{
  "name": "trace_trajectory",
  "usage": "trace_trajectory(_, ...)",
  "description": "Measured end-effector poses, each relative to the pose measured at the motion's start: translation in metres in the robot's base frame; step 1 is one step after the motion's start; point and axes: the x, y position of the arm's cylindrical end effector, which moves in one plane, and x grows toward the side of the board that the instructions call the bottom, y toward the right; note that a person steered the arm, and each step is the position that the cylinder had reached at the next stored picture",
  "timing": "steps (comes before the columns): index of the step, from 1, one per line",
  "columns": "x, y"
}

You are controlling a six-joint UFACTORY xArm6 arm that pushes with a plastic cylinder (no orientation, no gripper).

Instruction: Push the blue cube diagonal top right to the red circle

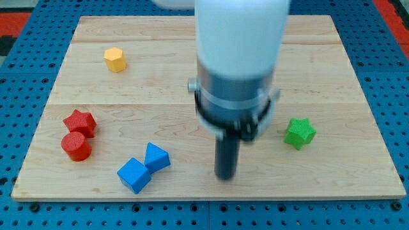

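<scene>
A blue cube (134,174) lies near the view's bottom, left of centre, touching a second blue block (156,156) at its upper right. A red circle block (76,145) stands at the view's left, just below a red star (80,122). My tip (225,177) is moving over the board at the view's bottom centre, well to the right of both blue blocks and apart from them. The arm's wide white and grey body hides the board's upper middle.
A yellow hexagon block (115,59) sits at the view's upper left. A green star (300,133) sits at the view's right. The wooden board (358,96) lies on a blue perforated base; its bottom edge runs just below the blue cube.
</scene>
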Motion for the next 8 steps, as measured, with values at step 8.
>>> trace_trajectory(8,-0.083,-0.115)
